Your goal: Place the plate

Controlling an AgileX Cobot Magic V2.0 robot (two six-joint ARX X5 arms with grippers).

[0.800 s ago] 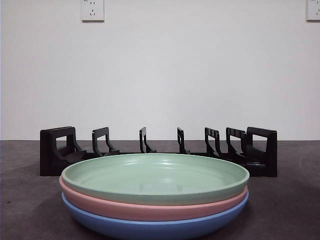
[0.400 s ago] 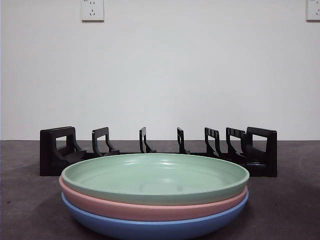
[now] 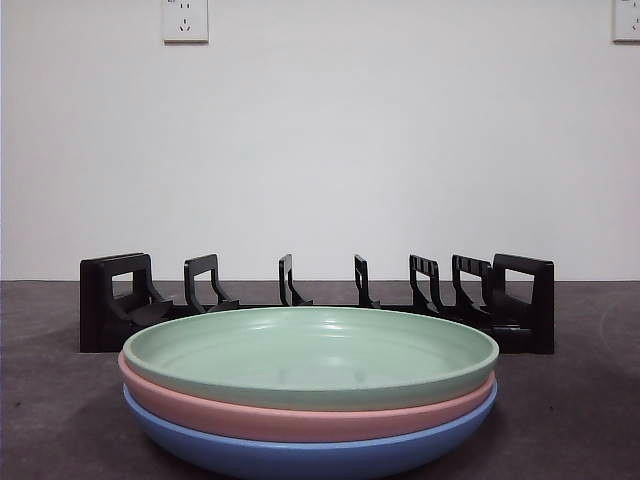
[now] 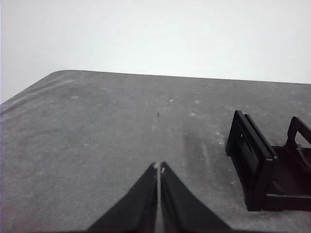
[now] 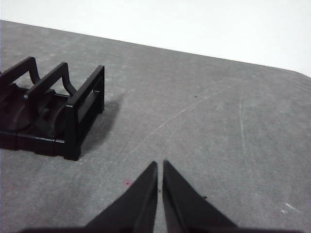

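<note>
Nearest the front camera: three plates nested in a stack on the dark table (image 3: pixel 50 420). Green plate (image 3: pixel 310 352) on top, pink plate (image 3: pixel 300 418) under it, blue plate (image 3: pixel 300 458) at the bottom, bearing the other two. Rims do not quite line up, so the stack sits slightly askew. Only the green one is free to lift without disturbing the rest, so it is likely the plate to take first.

Behind the stack, apart from it: black plate rack (image 3: pixel 120 300), long side toward the camera. Its upright dividers stand in a row with gaps between them, made to hold plates on edge. All slots seen from the front are empty. How much table lies between stack and rack is hard to read from this low angle.

Farther out, both arms wait. Left gripper (image 4: pixel 158 167) hangs above bare table just off one end of the rack, jaws pressed together, holding nothing. Right gripper (image 5: pixel 160 165) hangs off the other end, jaws nearly together with a thin slit between them, also empty. Neither is near the plates.

Judgement: nothing placed so far. A jaw pair must spread before it can pinch a rim.

Back wall: white, two sockets (image 3: pixel 185 20) high up.
</note>
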